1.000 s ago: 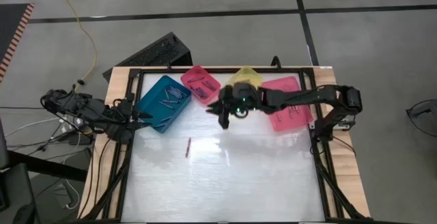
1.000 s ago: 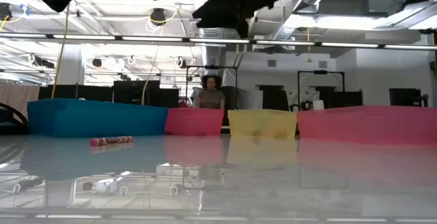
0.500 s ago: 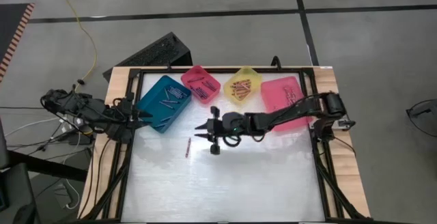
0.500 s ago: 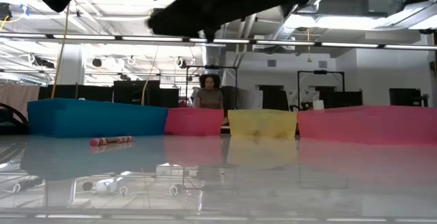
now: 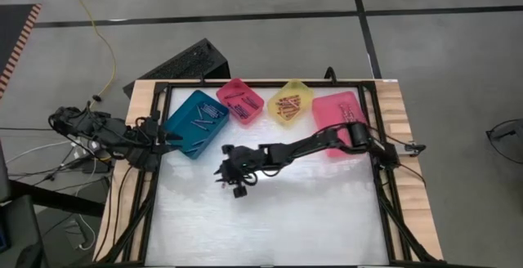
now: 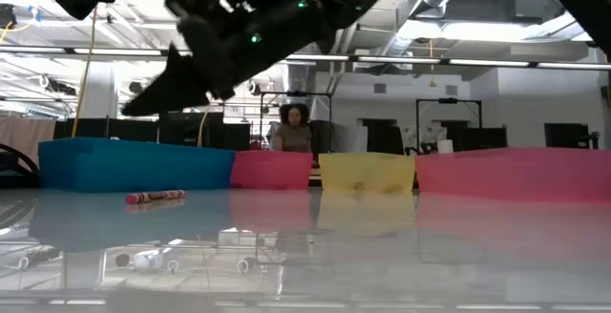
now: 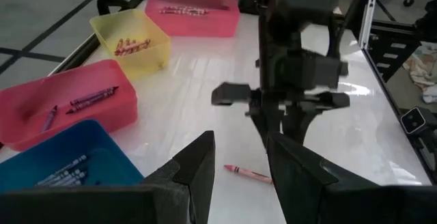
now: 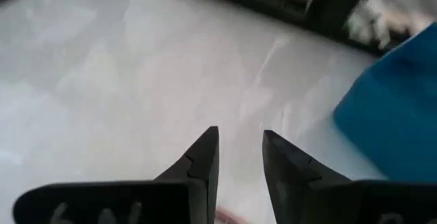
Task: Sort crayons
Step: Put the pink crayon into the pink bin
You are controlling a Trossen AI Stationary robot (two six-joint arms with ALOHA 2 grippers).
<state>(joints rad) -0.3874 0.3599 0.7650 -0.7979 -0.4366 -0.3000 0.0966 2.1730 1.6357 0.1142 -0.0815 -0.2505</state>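
Red crayon [image 6: 156, 197] lies loose on the glossy white table [image 5: 310, 211], in front of the teal bin [image 5: 195, 123] and apart from it. From above it is hidden beneath the right gripper [image 5: 222, 170], which hangs over that spot with its arm stretched across from the far right side. At table height the right gripper shows as a dark shape well above the crayon, not touching it. Its own camera shows the two jaws apart with a narrow gap, and a sliver of red at the frame edge between them that is too cut off to identify with certainty.

Left gripper [image 5: 167, 141] waits at the left edge of the table, just beside the teal bin; its jaws stand apart, with nothing between them. Its camera sees the loose crayon on the table below the right arm.

Sorted crayons lie in four bins along the far side: pale sticks in the teal bin, dark ones in the small pink bin [image 5: 241, 101], reddish ones in the yellow bin [image 5: 291, 103], several in the large pink bin [image 5: 341, 121]. Individual counts cannot be made out.

A person [image 6: 295, 132] sits in the room beyond the table, partly hidden by the bins.
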